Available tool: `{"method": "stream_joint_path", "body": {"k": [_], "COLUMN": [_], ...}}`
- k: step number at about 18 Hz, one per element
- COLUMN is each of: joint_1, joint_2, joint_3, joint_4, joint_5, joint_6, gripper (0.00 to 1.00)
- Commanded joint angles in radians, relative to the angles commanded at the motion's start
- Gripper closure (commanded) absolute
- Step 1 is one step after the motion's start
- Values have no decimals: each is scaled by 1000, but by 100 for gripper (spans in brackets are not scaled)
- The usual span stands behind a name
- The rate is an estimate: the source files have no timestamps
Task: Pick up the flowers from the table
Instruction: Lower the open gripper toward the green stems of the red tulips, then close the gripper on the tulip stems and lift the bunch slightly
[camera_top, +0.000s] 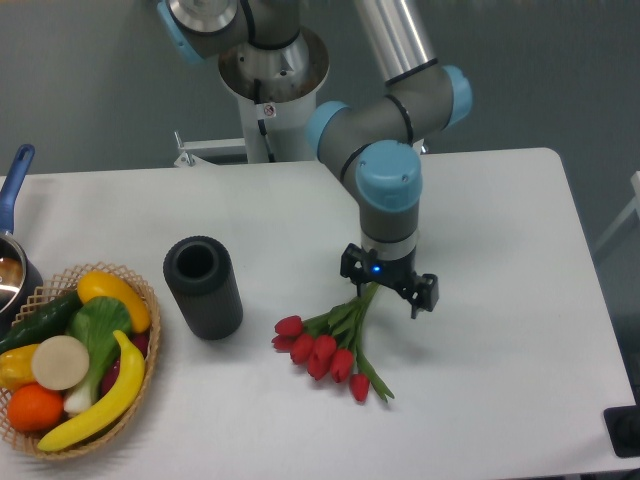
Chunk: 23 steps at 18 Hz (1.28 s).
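Pointed straight down over the white bench, the claw is seen at the stem end of the flowers. Green stems run up between its black side parts, which stand apart, so the claw is spread, not pinching them. A blue light is lit on the body just above the claw.

The flowers are laid on the bench, stems fanning out from under the claw down and to the left, with red closed buds clustered at the far end and one bud set lower right of the rest.

A black cylinder is stood upright well left of the claw, apart from the buds. Farther left, a basket of fruit and vegetables is placed at the bench edge.
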Motion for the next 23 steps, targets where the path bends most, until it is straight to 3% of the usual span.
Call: {"method": "stream_joint_path", "body": {"k": [4, 8, 14, 19, 22, 23], "joint_1": [-18, -20, -18, -18, -18, -18], "joint_2": [-2, -40, -48, -52, -54, -54], "joint_3": [-32, -12, -6, -9, -6, -8], "joint_4": [0, 2, 3, 2, 2, 2], "joint_5": [2, 5, 5, 5, 5, 5], "joint_6": [6, 28, 66, 63, 61, 63], "gripper": [0, 0, 0, 34, 48, 59]}}
